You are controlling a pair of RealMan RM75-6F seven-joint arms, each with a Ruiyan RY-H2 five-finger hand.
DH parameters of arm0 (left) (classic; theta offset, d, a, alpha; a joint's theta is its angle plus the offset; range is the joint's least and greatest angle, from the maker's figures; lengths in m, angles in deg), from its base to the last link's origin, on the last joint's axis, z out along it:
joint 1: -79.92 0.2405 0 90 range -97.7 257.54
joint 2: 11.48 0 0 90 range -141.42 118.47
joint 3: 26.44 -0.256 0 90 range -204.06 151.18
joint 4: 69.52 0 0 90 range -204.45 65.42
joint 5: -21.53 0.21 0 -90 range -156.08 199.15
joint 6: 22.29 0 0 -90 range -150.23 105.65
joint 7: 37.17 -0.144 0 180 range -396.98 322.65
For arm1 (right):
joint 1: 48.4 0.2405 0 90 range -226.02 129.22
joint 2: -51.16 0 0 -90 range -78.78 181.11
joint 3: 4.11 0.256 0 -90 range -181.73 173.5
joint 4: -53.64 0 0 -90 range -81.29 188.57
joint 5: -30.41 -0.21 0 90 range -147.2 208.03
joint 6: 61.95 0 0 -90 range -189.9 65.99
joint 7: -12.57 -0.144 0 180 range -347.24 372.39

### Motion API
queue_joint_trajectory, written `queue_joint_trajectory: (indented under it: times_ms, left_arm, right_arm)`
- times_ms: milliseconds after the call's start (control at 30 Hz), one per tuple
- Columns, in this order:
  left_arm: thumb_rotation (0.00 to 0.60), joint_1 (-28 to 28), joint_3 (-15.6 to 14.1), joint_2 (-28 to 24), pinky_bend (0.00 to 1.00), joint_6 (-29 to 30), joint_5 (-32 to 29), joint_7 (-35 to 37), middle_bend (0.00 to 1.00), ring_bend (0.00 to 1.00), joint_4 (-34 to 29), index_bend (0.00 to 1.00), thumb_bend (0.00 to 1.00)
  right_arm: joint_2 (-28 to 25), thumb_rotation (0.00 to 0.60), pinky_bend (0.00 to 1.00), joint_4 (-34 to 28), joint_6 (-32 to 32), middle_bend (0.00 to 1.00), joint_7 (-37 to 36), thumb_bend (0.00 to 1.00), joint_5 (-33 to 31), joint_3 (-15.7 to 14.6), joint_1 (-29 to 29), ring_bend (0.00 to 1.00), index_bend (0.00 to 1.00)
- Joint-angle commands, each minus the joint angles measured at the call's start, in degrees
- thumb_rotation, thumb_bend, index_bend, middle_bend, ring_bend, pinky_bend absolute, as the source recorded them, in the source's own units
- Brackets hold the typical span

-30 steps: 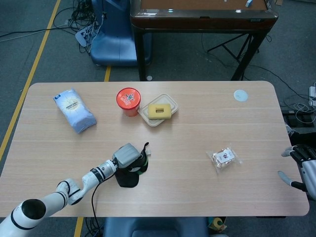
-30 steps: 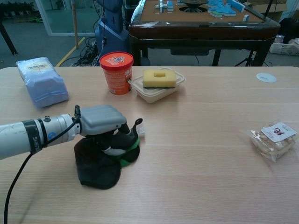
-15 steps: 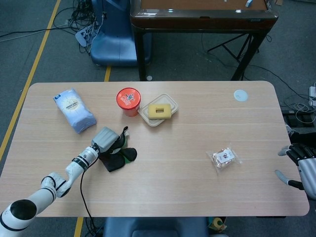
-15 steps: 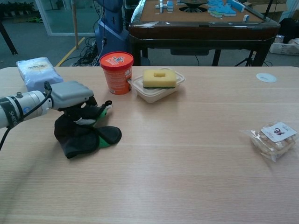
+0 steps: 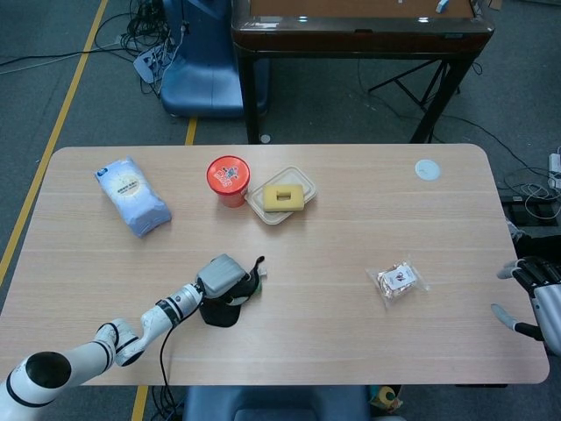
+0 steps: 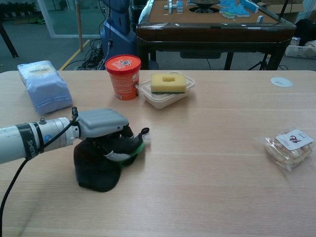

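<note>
- Progress: black cloth (image 6: 94, 170) already gripped by left hand (image 6: 106, 133), bunched on the table (image 5: 351, 228) near the front edge; not lifted clear, judging by contact.
- Left hand: fingers curled into the cloth, holding it.
- Right hand (image 5: 539, 303): at the table's right edge, fingers spread, holding nothing.

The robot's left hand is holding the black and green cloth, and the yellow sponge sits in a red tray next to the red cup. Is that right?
Not quite: the tray is cream white, not red, as the chest view shows. The rest holds: the left hand grips the black and green cloth, and the yellow sponge sits in that tray beside the red cup.
</note>
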Motion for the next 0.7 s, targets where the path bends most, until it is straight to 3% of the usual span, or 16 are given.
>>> queue_joint_trajectory:
  times_ms: [33,233,700]
  left_arm:
    - [0.6,-1.22,-0.86,-0.86,0.99,0.74,1.7,0.93,0.68,0.68,-5.32,0.65,0.33]
    - [0.6,-1.81,-1.18,-0.85,0.99,-0.42,1.91,-2.38,0.68,0.68,-6.64,0.65,0.33]
    - [0.6,0.27,0.87,0.32,0.99,-2.94,-2.96,-8.87,0.67,0.68,6.87,0.64,0.33]
  right_arm:
    - [-0.07,0.6,0.29,0.01,0.28,0.36,-0.06,0.28,-0.05,-0.01,-0.21,0.24,0.4]
    - [-0.08,0.6,0.29,0.17,0.47,0.36,-0.3,0.28,-0.06,-0.02,-0.4,0.24,0.4]
    - [0.06,0.6,0.29,0.03,0.37,0.36,-0.1,0.28,0.12,0.07,-0.35,0.24,0.4]
